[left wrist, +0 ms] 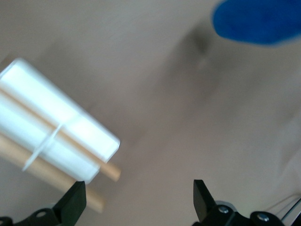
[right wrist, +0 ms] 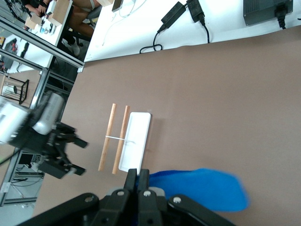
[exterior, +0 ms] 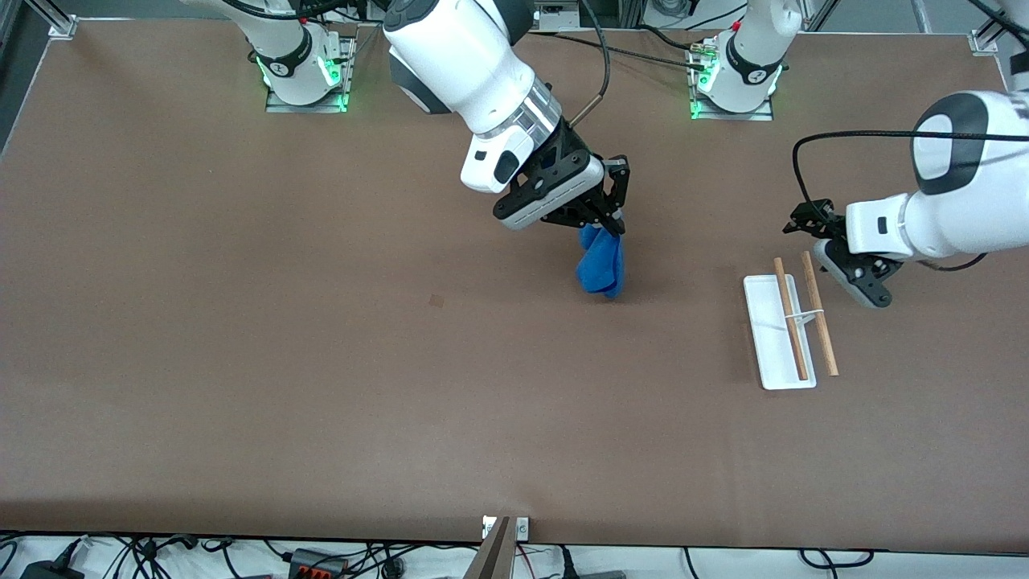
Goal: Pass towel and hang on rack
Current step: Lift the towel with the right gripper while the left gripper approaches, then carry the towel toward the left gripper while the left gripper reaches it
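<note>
- The right claw [exterior: 617, 229] hangs over the middle of the brown surface [exterior: 241, 362], its fingers pressed together on the top edge of the towel [exterior: 601, 261].
- The towel is a bright blue cloth that droops in a bunched fold straight down from those fingers; its lower end is well clear of the surface.
- In the right wrist view the right claw [right wrist: 142, 181] shows its two fingers closed tight, with the towel [right wrist: 202, 188] spreading out past them.
- The rack [exterior: 789, 330] stands on the surface toward the left arm's end, well apart from the towel: a flat white base, a thin wire frame and two wooden rods lying parallel.
- The left claw [exterior: 804, 219] is in the air just beside the rack, at the end of it that lies farther from the front camera.
- In the left wrist view the left claw [left wrist: 138, 197] has its two dark fingertips [left wrist: 74, 200] spread well apart and gripping nothing, with the rack [left wrist: 56, 136] close by.
</note>
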Controlling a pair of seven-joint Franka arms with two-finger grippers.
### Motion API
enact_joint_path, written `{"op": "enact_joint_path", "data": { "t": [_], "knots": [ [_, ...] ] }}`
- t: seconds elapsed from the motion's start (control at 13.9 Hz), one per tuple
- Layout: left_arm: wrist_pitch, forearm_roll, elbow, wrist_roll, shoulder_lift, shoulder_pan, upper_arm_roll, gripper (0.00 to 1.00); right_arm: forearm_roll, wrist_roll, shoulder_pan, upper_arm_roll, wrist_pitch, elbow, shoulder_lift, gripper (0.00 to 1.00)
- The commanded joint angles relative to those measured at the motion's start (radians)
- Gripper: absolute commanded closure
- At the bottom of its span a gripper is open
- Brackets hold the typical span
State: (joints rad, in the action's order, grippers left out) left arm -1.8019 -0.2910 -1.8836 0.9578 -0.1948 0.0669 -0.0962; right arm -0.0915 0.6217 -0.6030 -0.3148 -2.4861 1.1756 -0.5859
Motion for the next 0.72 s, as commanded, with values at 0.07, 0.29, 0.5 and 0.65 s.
{"op": "enact_joint_path", "data": {
  "t": [0.07,0.29,0.5,0.65],
  "knots": [
    [-0.042,-0.184,-0.02,0.346,-0.093,-0.012,0.001,0.0,-0.002,0.046,-0.034,0.003,-0.039,-0.025,-0.015,1.0],
    [-0.109,-0.192,-0.046,0.375,-0.115,-0.009,0.052,0.0,-0.001,0.046,-0.034,0.003,-0.039,-0.025,-0.015,1.0],
    [-0.142,-0.258,-0.071,0.366,-0.117,-0.006,0.101,0.0,0.006,0.046,-0.035,0.003,-0.039,-0.022,-0.015,1.0],
    [-0.181,-0.257,-0.071,0.397,-0.123,-0.001,0.121,0.0,0.007,0.044,-0.035,0.003,-0.039,-0.022,-0.015,1.0]
  ]
}}
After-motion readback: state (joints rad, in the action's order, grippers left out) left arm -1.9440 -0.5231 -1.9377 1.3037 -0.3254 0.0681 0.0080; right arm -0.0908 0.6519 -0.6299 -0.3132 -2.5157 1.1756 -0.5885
